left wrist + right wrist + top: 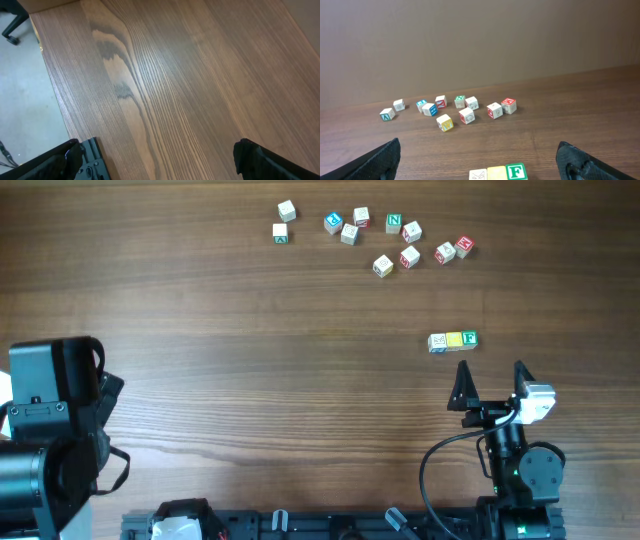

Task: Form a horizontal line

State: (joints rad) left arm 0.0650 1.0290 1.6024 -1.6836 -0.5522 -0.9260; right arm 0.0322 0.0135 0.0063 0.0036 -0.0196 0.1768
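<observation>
Jaws spread wide on both arms, with nothing between them: the right gripper point(491, 380) hangs low over the near right part of the table point(250, 330), its two dark fingers point(463, 383) well apart and pointing away from the base. The left gripper point(160, 162) is open just as wide at the near left corner, and its own camera shows only bare wood grain, the table edge and a strip of grey floor beyond it. Just past the right gripper's fingertips, and clear of them, lies the row of three cubes point(453, 341). It runs left to right across the table with the blocks touching side by side: the pale cube point(438, 342) on the left, the yellow cube point(454, 340) in the middle and the cube with a green F point(469, 339) on the right. The F end sits a touch farther from the robot, so the line is very slightly slanted. From the right wrist the row shows at the very bottom edge, between the two fingers, partly cut off. Farther on, well apart from the row, eleven loose cubes point(383, 266) are scattered along the far side of the table. They are mostly white with red, blue or green letters, turned at odd angles. Two of them sit off to the left of the others, and the nearest one has yellow on it.
</observation>
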